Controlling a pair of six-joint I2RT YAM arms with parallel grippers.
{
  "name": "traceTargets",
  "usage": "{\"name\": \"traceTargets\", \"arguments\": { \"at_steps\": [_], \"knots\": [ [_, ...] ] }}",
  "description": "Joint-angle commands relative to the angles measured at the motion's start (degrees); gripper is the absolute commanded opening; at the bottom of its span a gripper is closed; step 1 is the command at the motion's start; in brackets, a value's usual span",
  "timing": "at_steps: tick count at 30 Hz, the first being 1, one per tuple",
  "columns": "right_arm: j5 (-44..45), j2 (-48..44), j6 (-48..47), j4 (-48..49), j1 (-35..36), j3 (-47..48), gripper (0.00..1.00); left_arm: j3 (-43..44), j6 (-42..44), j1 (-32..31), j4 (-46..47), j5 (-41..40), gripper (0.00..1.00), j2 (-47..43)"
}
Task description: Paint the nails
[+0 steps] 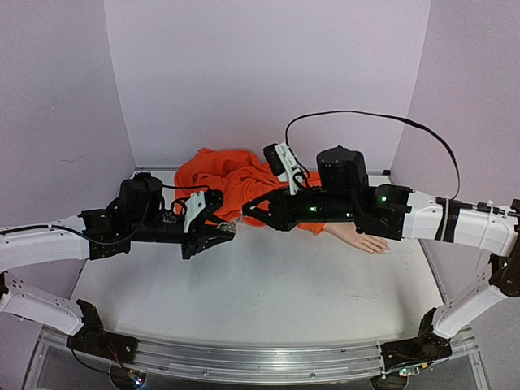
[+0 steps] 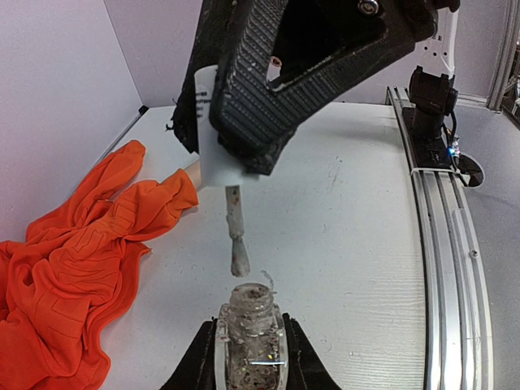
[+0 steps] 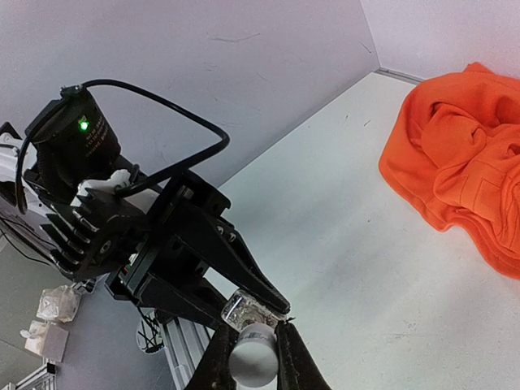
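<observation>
Two sets of fingers are clenched. Left fingers grasp the clear bottle. Right fingers grasp the white cap, with its brush just above the bottle mouth. The nails tip the mannequin hand, which lies on the surface beside the right arm.

left end effector: clamped | right end effector: clamped | facing each other

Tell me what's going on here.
The left gripper holds a small clear bottle upright. The right gripper holds its white cap, the brush hanging just over the bottle's open mouth. The mannequin hand lies on the table, sticking out of an orange sleeve, away from the brush.
</observation>
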Motion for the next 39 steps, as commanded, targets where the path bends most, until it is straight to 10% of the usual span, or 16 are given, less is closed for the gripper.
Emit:
{"name": "traceTargets", "arguments": {
  "at_steps": [1, 39],
  "knots": [
    [-1.74, 0.85, -0.24, 3.58, 0.55, 2.34, 0.00, 1.06, -0.16, -0.20, 1.45, 0.67, 0.00, -1.27],
    [-0.55, -1.39, 1.10, 4.90, 0.75, -2.02, 0.00, 1.04, -0.10, -0.46, 1.27, 0.52, 0.00, -1.22]
  ]
}}
